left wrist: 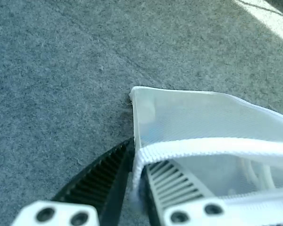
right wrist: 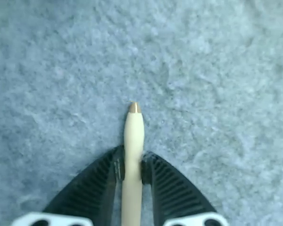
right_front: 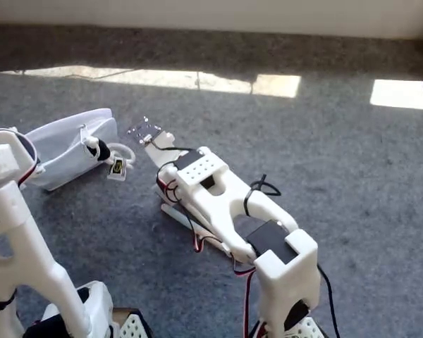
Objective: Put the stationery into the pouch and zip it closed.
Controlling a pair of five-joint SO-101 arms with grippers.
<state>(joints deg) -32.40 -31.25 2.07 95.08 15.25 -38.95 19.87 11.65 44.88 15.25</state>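
Carpeted indoor room, home or office unclear: grey carpet (right_front: 352,183), sun patches (right_front: 275,85), pale wall (right_front: 197,14).

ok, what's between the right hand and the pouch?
High view: a small dark tag and a white loop beside the pouch; otherwise bare carpet up to the right hand.

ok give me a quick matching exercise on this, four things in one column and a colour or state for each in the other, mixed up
Things:
1. pouch
2. pen
3. left gripper
4. carpet

Descriptions:
A. grey, with sunlit patches along the far side
B. cream with a brownish tip, held in the right gripper
C. white mesh
D. shut on the pouch's edge

Pairs: 1-C, 2-B, 3-D, 4-A
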